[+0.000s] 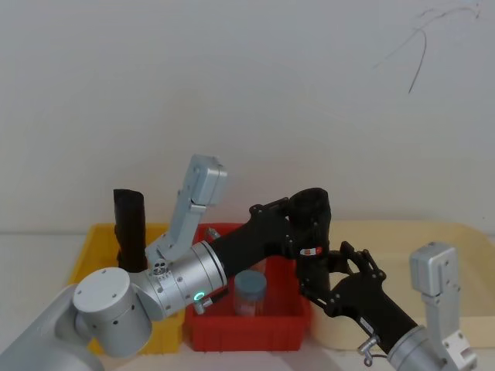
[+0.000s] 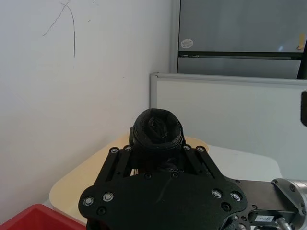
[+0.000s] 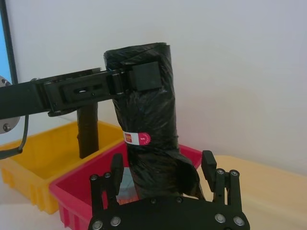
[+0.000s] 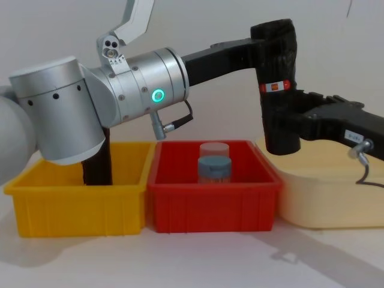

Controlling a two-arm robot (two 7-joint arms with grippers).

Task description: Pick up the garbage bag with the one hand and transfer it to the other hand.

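Garbage bag (image 3: 148, 115): upright, held in air over the red bin's (image 4: 213, 198) right rim. Left pincer (image 4: 267, 45): clamped across its top, above the label (image 3: 137, 138). Right pincer (image 3: 163, 167): fingers (image 3: 117, 167) spread astride its lower end, not yet squeezing; you close straight across the vertical axis.

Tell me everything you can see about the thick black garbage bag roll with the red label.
The garbage bag is a thick roll of crinkled black plastic with a red-and-white label band around its middle. It stands upright in the air near the red bin. The left gripper clamps its top; the right gripper, open, flanks its lower part without visibly touching.
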